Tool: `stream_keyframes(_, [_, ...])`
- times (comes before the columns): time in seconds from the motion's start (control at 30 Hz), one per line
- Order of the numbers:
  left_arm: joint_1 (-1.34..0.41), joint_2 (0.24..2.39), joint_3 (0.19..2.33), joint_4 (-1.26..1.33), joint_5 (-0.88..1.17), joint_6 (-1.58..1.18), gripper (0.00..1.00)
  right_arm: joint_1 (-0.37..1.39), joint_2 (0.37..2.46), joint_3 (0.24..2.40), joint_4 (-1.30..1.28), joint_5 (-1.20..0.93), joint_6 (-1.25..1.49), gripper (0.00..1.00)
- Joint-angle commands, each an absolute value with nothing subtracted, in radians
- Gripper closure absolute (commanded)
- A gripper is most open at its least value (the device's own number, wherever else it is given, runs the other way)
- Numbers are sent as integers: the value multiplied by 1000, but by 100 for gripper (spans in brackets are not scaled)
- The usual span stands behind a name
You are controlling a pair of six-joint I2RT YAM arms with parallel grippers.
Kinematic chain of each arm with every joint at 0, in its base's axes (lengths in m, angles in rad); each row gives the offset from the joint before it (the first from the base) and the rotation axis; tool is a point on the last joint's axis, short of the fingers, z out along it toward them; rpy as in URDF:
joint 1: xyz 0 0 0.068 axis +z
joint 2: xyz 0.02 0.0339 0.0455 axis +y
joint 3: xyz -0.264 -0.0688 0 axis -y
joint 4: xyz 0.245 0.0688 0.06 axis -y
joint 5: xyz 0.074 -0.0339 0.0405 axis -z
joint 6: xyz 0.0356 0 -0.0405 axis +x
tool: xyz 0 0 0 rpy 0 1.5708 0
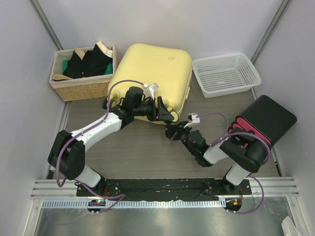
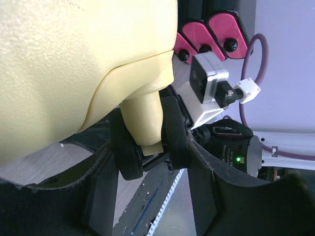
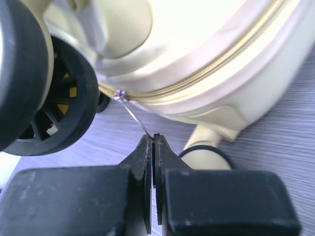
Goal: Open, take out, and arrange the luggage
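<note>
The pale-yellow luggage [image 1: 150, 73] lies flat at the back middle of the table, zipped closed. My left gripper [image 1: 165, 110] is at its near edge, its fingers clamped on either side of a yellow wheel post [image 2: 145, 118] under the shell [image 2: 74, 59]; the left gripper [image 2: 150, 147] holds that post. My right gripper [image 1: 173, 132] is at the near right corner. In the right wrist view the gripper [image 3: 154, 137] is shut on the thin metal zipper pull [image 3: 135, 115], which runs up to the slider on the luggage [image 3: 221, 59] beside a black wheel [image 3: 59, 108].
A wicker basket [image 1: 81, 73] of dark clothes stands at the back left. A white mesh basket [image 1: 226, 73] sits at the back right. A black box [image 1: 268, 120] with pink-red drawer fronts stands by the right arm.
</note>
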State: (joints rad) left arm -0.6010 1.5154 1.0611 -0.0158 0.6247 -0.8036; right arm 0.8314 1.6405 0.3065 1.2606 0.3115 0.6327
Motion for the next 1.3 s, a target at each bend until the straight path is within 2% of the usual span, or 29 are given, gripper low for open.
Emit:
stream_keyframes(0.0, [-589, 1473, 1080, 78, 742, -788, 100, 819, 1546, 293, 1543, 486, 580, 99])
stream_keyframes(0.23, [-569, 1468, 1092, 51, 735, -755, 100, 821, 1511, 290, 1482, 428, 545, 99])
stream_keyframes(0.33, [-546, 1444, 1127, -42, 687, -694, 100, 821, 1525, 290, 1471, 388, 560, 99])
stream_keyframes(0.4, [-534, 1408, 1152, -150, 611, -599, 95, 819, 1529, 284, 1470, 361, 566, 99])
stream_keyframes(0.43, [-516, 1393, 1178, -187, 580, -565, 91, 819, 1528, 278, 1468, 356, 572, 99])
stream_keyframes(0.47, [-505, 1376, 1187, -249, 554, -502, 77, 818, 1523, 275, 1462, 353, 572, 99])
stream_keyframes(0.53, [-464, 1319, 1192, -288, 464, -450, 59, 818, 1505, 272, 1451, 351, 565, 99])
stream_keyframes(0.57, [-447, 1299, 1189, -314, 436, -408, 43, 818, 1496, 272, 1433, 350, 560, 99])
stream_keyframes(0.63, [-392, 1238, 1181, -337, 359, -377, 29, 818, 1479, 275, 1410, 345, 549, 99])
stream_keyframes(0.67, [-370, 1217, 1177, -348, 341, -368, 18, 818, 1467, 276, 1393, 344, 543, 99])
stream_keyframes(0.73, [-316, 1168, 1172, -351, 315, -328, 10, 816, 1457, 276, 1382, 334, 543, 99])
stream_keyframes(0.77, [-304, 1155, 1173, -363, 305, -313, 1, 818, 1457, 276, 1379, 328, 540, 99])
stream_keyframes(0.9, [-239, 1117, 1184, -408, 275, -210, 0, 818, 1465, 273, 1370, 302, 551, 95])
stream_keyframes(0.93, [-230, 1115, 1183, -420, 214, -148, 0, 818, 1468, 276, 1359, 292, 554, 94])
stream_keyframes(1.03, [-167, 1143, 1170, -504, 143, -54, 0, 818, 1486, 278, 1362, 270, 572, 84])
stream_keyframes(1.2, [-100, 1238, 1197, -592, 47, 26, 0, 818, 1502, 284, 1362, 223, 586, 56])
stream_keyframes(1.23, [-91, 1244, 1195, -591, 60, 31, 0, 818, 1503, 290, 1355, 215, 589, 39])
stream_keyframes(1.27, [-84, 1250, 1192, -591, 64, 31, 0, 818, 1506, 294, 1347, 204, 589, 18])
